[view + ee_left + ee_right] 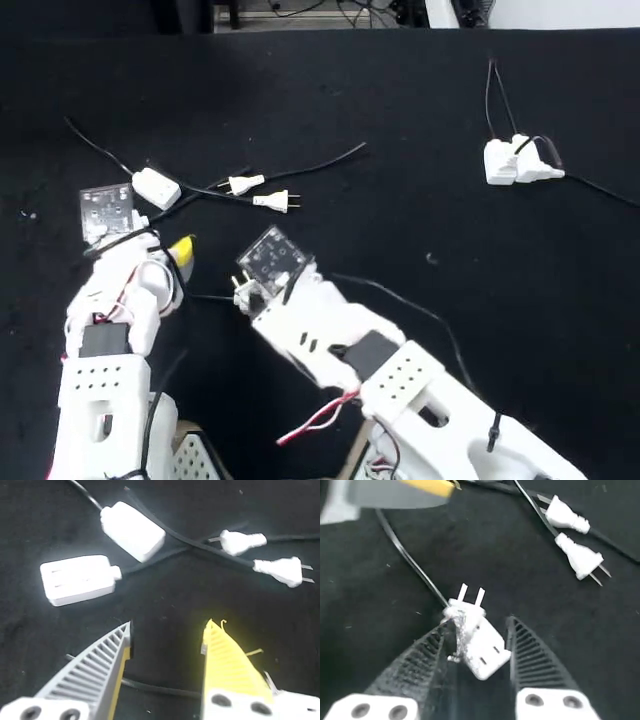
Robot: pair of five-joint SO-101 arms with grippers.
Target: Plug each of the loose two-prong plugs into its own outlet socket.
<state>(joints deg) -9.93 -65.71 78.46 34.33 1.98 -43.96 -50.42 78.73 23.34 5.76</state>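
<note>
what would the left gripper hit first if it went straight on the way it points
Probably the crossed black cords, just beside the white outlet socket; depth is unclear.

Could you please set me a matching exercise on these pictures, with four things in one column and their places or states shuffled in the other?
Things:
1. left end effector
2. pronged block
3. pair of loose plugs
4. lone socket block

Places or states:
A. between the fingers of the right end effector
B. lying side by side on the black cloth
C. open, holding nothing
D. off alone toward the cloth's right side

Pairs: 1-C, 2-A, 3-B, 4-D.
</note>
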